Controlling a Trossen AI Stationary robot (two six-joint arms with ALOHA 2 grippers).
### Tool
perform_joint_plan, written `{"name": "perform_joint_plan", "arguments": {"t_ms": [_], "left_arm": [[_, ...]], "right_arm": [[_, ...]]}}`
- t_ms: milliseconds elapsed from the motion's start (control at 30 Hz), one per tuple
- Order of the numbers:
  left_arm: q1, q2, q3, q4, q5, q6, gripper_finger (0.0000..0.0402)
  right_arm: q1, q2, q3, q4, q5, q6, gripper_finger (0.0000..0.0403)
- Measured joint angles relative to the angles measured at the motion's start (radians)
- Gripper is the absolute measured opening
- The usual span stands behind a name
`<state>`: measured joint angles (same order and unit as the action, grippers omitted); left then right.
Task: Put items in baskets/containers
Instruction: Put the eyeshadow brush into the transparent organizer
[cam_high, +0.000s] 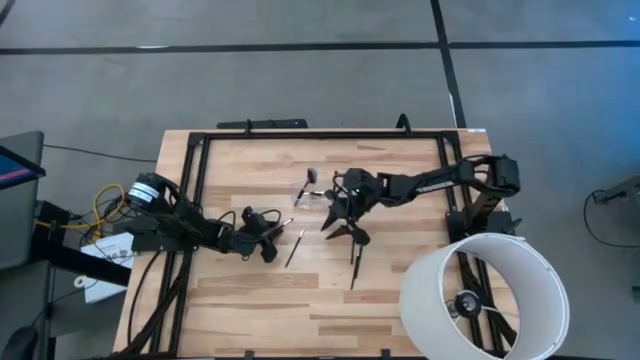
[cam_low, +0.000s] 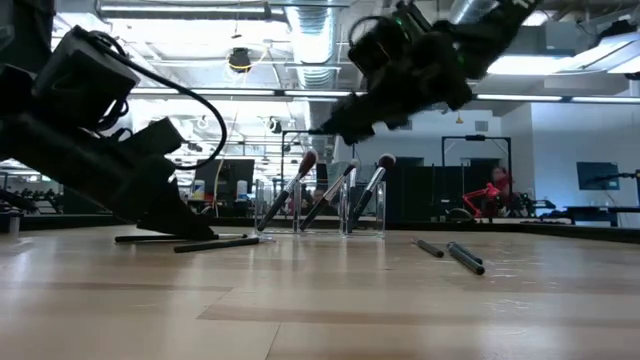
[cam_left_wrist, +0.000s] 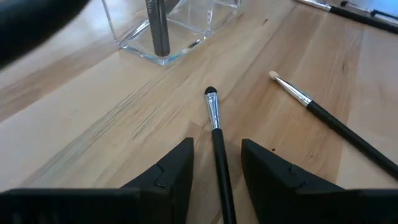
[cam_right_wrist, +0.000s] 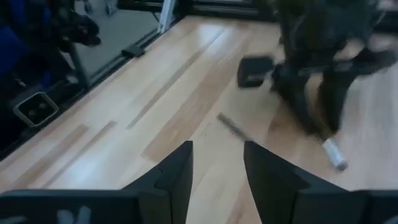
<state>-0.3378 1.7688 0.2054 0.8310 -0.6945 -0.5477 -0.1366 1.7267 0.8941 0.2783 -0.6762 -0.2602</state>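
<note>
The left gripper (cam_left_wrist: 216, 168) is sitting low on the wooden table (cam_high: 250, 300), left of the middle of the high view. Its jaws are open a little, with a thin brush (cam_left_wrist: 215, 127) lying between them but not squeezed. Another brush (cam_left_wrist: 323, 118) is lying just beside it. The clear cup (cam_low: 320, 208) is standing near the middle of the table with three brushes (cam_low: 290, 190) leaning in it. The right gripper (cam_high: 335, 212) is hanging above the table beside the cup, jaws open and holding nothing. More brushes (cam_high: 355, 262) are lying below it in the high view.
</note>
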Motion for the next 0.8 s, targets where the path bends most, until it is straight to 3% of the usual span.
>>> {"name": "perform_joint_plan", "arguments": {"t_ms": [200,400,533,633,800], "left_arm": [[-0.019,0.076,-0.005,0.051,-0.06,-0.045,0.008],[-0.022,0.097,-0.02,0.099,-0.072,-0.074,0.0018],[-0.03,0.094,-0.028,0.159,-0.059,0.001,0.0017],[-0.035,0.043,-0.025,0.161,-0.049,0.06,0.0015],[-0.031,-0.141,-0.023,0.184,-0.067,0.127,0.0016]], "right_arm": [[0.031,0.062,-0.037,0.22,0.072,0.089,0.0119],[0.095,0.133,-0.049,0.187,0.223,0.103,0.012],[0.119,0.192,-0.042,0.23,0.239,0.098,0.012],[0.129,0.216,-0.035,0.223,0.239,0.101,0.012],[0.129,0.22,-0.025,0.228,0.239,0.137,0.012]]}}
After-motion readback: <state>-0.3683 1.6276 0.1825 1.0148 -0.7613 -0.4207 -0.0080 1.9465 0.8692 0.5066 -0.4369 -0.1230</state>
